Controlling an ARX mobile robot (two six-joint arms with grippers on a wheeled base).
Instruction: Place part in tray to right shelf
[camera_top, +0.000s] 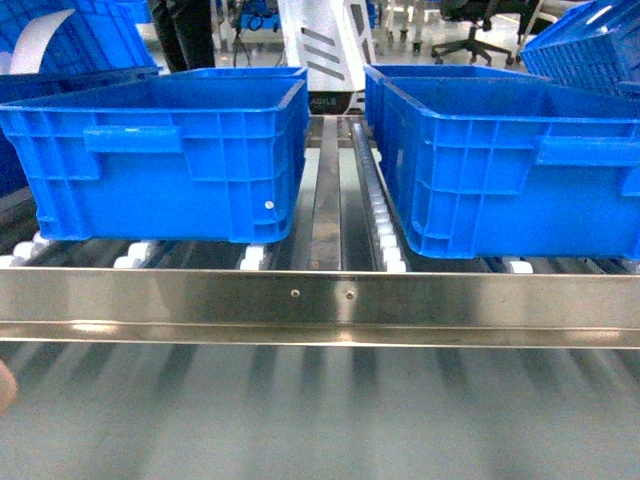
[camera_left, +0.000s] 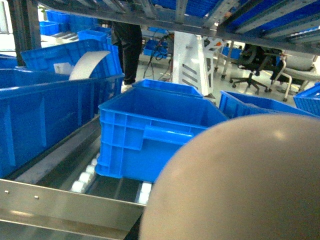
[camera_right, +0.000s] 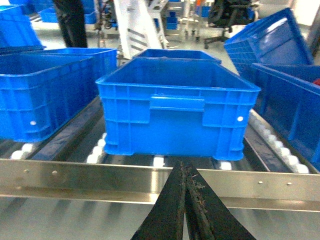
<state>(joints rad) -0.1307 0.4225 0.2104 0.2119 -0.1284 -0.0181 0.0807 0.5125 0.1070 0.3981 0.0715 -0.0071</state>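
Observation:
The beige part (camera_left: 240, 185) bulges across the lower right of the left wrist view, very close to the camera. It hides my left gripper's jaws. A sliver of the same beige shows at the head view's lower left edge (camera_top: 4, 385). The right shelf (camera_top: 320, 300) runs across in front, with a shiny steel front rail (camera_right: 75, 180) and white rollers (camera_top: 385, 225). My right gripper (camera_right: 183, 167) is shut, its black fingers pressed together with nothing between them, just before the rail and below a blue crate (camera_right: 177, 107).
Two big blue crates (camera_top: 160, 160) (camera_top: 510, 170) sit on the roller lanes with a narrow steel gap between them. More crates stand behind and to the sides. A person's legs, office chairs and a white machine are far back.

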